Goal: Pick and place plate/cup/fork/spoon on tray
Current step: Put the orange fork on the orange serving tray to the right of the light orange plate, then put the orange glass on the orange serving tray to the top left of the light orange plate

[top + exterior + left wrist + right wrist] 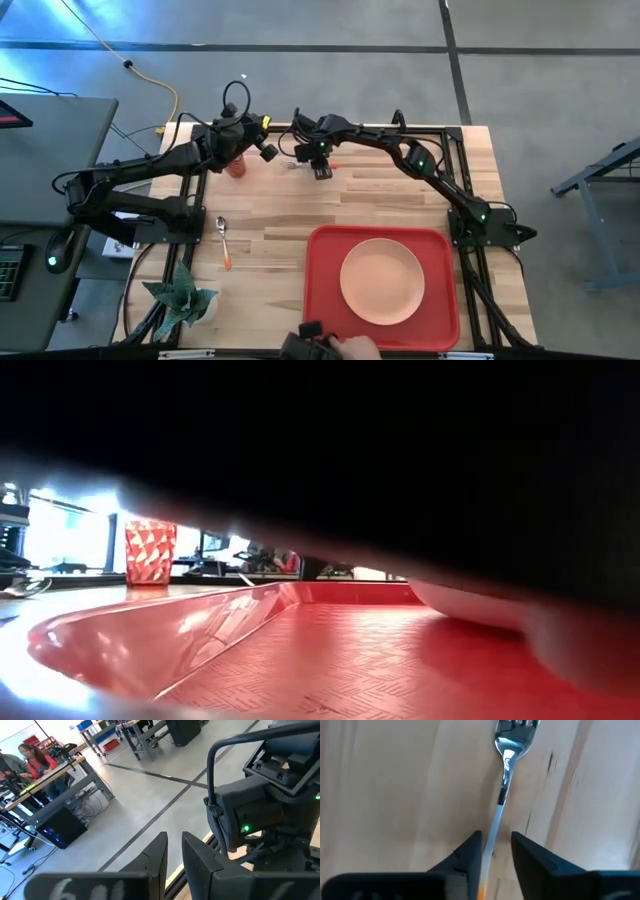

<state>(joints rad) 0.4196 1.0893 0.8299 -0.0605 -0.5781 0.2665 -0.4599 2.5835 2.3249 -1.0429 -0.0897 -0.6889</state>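
The fork (312, 164) lies flat on the wooden table at the far middle, with silver tines (516, 726) and an orange handle. My right gripper (497, 851) points down over it, open by a narrow gap, one finger on each side of the fork's slim neck. The orange-red cup (237, 166) stands upright at the far left, also in the low view (150, 552). My left gripper (174, 857) hovers above the cup, all but shut and empty. The spoon (224, 241) lies at the left. The peach plate (382, 280) rests on the red tray (325, 290). My right gripper comes from above, with its fingers across the fork's neck (495, 827), just ahead of the orange handle. The neck runs close along one finger (472, 855), and bare wood shows between it and the other finger. I cannot tell whether it touches. The fork lies on the table.
A small potted plant (185, 300) stands at the near left corner. A person's hand with a dark device (335, 347) shows at the near edge, and it darkens most of the low view. The black frame rails (200, 180) border the table.
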